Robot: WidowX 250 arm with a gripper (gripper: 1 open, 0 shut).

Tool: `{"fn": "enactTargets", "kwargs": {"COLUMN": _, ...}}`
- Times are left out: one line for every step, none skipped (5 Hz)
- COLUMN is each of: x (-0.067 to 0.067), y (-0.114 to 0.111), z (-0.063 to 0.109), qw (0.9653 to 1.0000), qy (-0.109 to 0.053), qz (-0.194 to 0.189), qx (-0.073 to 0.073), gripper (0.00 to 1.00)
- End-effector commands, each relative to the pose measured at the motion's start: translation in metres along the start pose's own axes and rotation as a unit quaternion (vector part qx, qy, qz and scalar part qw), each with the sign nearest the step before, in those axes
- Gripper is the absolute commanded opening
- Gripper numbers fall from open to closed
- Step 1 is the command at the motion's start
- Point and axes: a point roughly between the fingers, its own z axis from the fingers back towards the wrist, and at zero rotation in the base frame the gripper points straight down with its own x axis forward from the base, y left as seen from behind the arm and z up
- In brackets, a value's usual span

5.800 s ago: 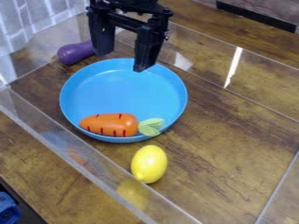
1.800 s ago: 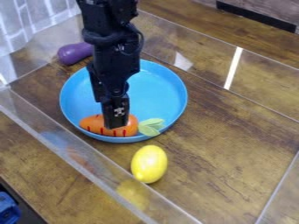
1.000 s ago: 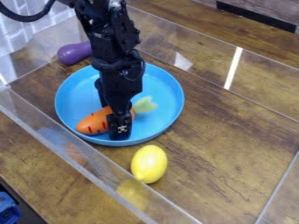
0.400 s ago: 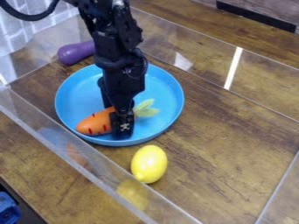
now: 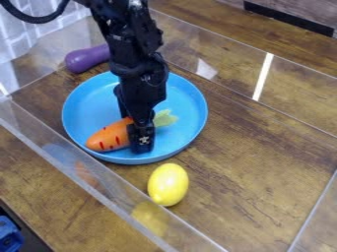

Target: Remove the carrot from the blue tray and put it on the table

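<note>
The orange carrot (image 5: 110, 137) lies tilted in the blue tray (image 5: 93, 103), its light green leafy end toward the tray's middle right. My gripper (image 5: 137, 138) points straight down into the tray and stands open, low over the carrot's middle. One black finger (image 5: 140, 145) shows on the near side of the carrot; the other is hidden behind it. The arm's body covers the carrot's middle, so I cannot tell whether the fingers touch it. The dark wood table (image 5: 250, 167) lies all around the tray.
A yellow lemon (image 5: 168, 184) sits on the table just in front of the tray. A purple eggplant (image 5: 85, 58) lies behind the tray at the left. Clear acrylic walls (image 5: 66, 162) edge the table at the front and left.
The gripper came down from above the tray's far rim onto the carrot, and the carrot has turned, its leafy end swung up. Over the last second almost nothing moved.
</note>
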Motion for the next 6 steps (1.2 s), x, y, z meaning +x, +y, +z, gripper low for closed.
{"fn": "enactTargets", "kwargs": {"x": -0.0039, "y": 0.001, "z": -0.0057, "qw": 1.0, "qy": 0.002, "qz": -0.002, "qx": -0.004, "gripper": 1.0}}
{"fn": "enactTargets", "kwargs": {"x": -0.004, "y": 0.0005, "z": -0.0073, "qw": 1.0, "qy": -0.001, "qz": -0.001, "qx": -0.005, "gripper": 1.0}}
{"fn": "enactTargets", "kwargs": {"x": -0.0044, "y": -0.0003, "z": -0.0091, "qw": 1.0, "qy": -0.003, "qz": 0.001, "qx": -0.007, "gripper": 1.0}}
{"fn": "enactTargets", "kwargs": {"x": -0.0047, "y": -0.0011, "z": -0.0101, "qw": 1.0, "qy": -0.006, "qz": 0.002, "qx": -0.008, "gripper": 1.0}}
{"fn": "enactTargets", "kwargs": {"x": -0.0051, "y": -0.0019, "z": -0.0111, "qw": 0.9999, "qy": -0.007, "qz": 0.003, "qx": -0.009, "gripper": 1.0}}
{"fn": "enactTargets", "kwargs": {"x": -0.0055, "y": -0.0029, "z": -0.0123, "qw": 0.9999, "qy": -0.008, "qz": 0.004, "qx": -0.011, "gripper": 1.0}}
